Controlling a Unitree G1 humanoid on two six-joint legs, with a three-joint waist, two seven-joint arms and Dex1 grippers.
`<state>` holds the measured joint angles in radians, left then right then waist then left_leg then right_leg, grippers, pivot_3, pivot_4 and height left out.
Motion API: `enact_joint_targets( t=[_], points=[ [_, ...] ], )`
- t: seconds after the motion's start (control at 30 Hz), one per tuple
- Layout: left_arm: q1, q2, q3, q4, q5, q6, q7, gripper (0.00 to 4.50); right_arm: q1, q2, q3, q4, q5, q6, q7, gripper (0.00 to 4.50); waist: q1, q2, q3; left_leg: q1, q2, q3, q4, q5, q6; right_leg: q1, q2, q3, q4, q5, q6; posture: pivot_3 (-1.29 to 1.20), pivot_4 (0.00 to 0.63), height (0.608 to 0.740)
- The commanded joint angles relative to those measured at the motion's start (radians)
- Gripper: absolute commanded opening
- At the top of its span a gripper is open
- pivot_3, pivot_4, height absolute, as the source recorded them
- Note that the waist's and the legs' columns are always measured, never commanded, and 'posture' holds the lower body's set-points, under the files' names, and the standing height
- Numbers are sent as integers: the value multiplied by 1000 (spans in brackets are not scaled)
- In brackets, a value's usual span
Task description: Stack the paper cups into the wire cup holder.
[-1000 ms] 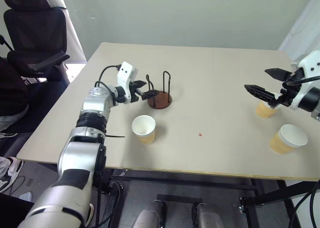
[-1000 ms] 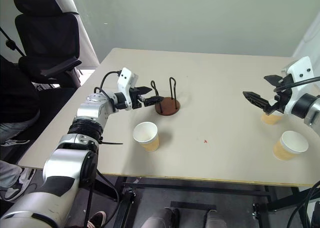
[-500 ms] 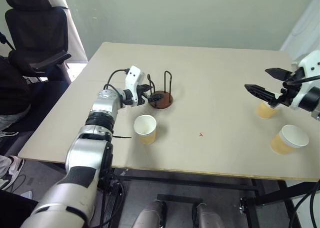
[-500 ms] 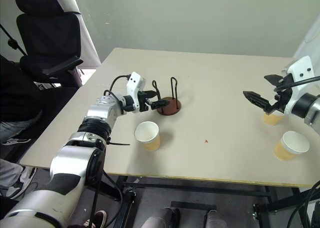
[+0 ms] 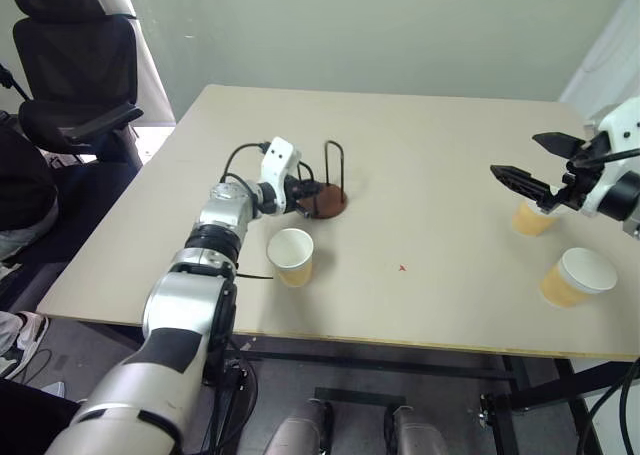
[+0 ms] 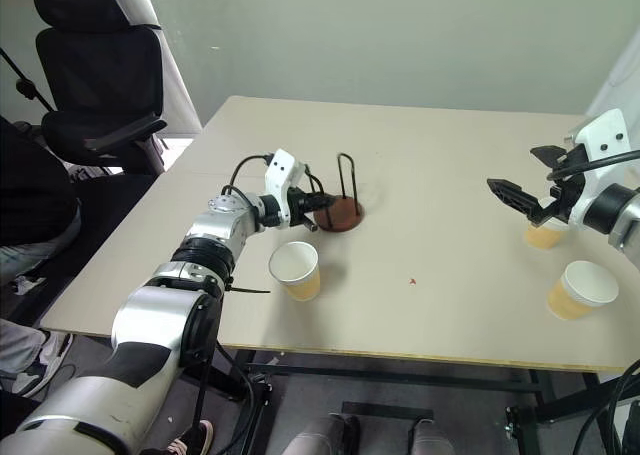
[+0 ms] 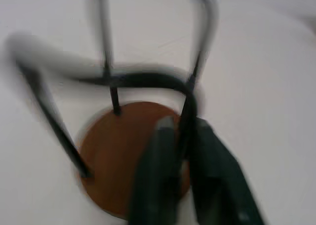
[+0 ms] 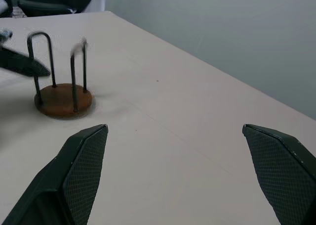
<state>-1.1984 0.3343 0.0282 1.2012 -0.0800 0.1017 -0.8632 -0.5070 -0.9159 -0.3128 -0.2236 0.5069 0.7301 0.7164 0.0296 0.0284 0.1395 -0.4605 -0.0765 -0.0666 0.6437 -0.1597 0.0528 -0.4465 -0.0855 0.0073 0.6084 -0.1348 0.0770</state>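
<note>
Your left gripper (image 7: 180, 151) has its jaws clamped on a wire loop of the wire cup holder (image 5: 322, 200), left of centre on the worktop (image 5: 420, 165). Your right gripper (image 5: 535, 167) hangs at the right edge, jaws spread wide and empty, above two paper cups (image 5: 577, 277); a third (image 5: 290, 256) stands below the holder

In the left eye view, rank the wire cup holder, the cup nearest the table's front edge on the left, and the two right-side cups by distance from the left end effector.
1. wire cup holder, gripped by the left end effector.
2. left cup, just in front.
3. far-right cup, under the right end effector.
4. front-right cup, by the table's right edge; nearly level with third.
</note>
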Motion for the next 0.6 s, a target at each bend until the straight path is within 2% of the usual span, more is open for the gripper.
enact_joint_targets(
  t=[0.03, 0.3, 0.6],
  points=[
    [-25, -1, 8, 9, 11, -26, 1, 17, 0, -7, -41, -41, 14, 3, -17, 4500, 0, 0, 0, 0, 0, 0, 0, 0, 0, 0, 0, 0, 0, 0, 0, 0, 150, 740],
    [-64, 7, -6, -10, 29, -42, -67, 17, 6, -12, -53, -49, 21, 11, -22, 4500, 0, 0, 0, -1, 0, 0, 1, 0, 0, 0, 0, 0, 0, 0, 1, 0, 150, 740],
    [-161, -41, -34, -148, -7, 19, -317, 17, 39, -93, -105, -77, 70, 45, 54, 4500, 10, 0, 0, -11, -1, 0, 4, 0, 2, -6, 0, 0, -1, 2, 0, 0, 150, 740]
  ],
)
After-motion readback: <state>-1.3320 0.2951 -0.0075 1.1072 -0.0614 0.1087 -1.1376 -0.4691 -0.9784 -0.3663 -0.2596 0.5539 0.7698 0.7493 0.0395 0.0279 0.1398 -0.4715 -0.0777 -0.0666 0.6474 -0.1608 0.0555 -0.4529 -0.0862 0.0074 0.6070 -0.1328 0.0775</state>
